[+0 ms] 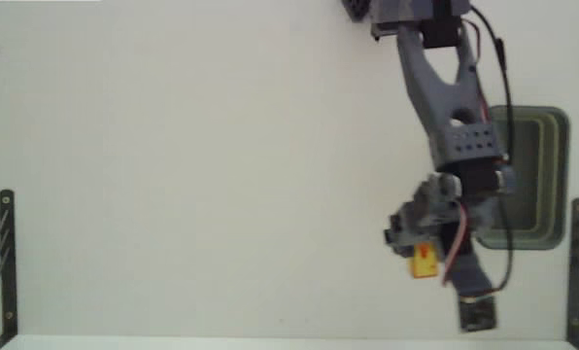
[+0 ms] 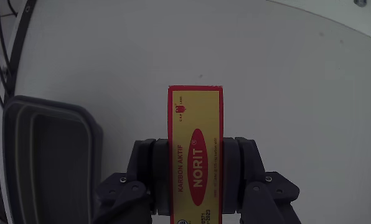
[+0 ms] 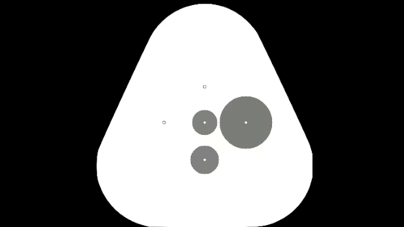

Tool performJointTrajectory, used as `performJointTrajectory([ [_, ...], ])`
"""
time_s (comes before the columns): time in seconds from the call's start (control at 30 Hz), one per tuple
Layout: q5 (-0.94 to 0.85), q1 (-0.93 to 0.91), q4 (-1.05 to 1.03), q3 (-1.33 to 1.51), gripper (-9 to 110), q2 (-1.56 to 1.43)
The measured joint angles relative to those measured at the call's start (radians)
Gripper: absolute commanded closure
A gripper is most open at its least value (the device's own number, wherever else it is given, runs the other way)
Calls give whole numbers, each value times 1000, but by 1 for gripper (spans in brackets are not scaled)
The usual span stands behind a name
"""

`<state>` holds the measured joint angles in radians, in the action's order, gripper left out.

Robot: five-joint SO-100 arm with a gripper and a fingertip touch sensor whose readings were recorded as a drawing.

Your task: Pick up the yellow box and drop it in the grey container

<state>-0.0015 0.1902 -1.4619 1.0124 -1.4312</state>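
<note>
Clamped between the two dark fingers of the gripper (image 2: 195, 165) is the yellow box (image 2: 195, 149), held by its long sides with the jaws closed tight against it. Seen from the wrist view, the box stands lengthwise away from the camera, its red-edged yellow face up, with a red oval bearing the white word NORIT in the middle and smaller red print beside it; its far end sticks out well past the fingertips over the bare white table (image 2: 285, 68). To the left in that view lies the grey container (image 2: 48, 155), a tub with rounded corners and a thick rim, apart from the box and lower than it. From the fixed view, the gripper (image 1: 418, 255) hangs at the end of the grey arm (image 1: 445, 87), which reaches down from the top edge of the picture, and the yellow box (image 1: 425, 261) shows as a small yellow patch with a red mark just below the fingers. The grey container (image 1: 547, 175) sits to the right of the arm, partly hidden behind it, with the box just off its lower left corner and outside the rim. Black metal brackets (image 1: 2, 253) stand at the left and right edges of the table (image 1: 173, 175).
</note>
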Motion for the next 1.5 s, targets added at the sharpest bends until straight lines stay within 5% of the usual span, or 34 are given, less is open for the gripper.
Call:
performJointTrajectory([
  [1.5,-2,428,9,129,66,-75],
])
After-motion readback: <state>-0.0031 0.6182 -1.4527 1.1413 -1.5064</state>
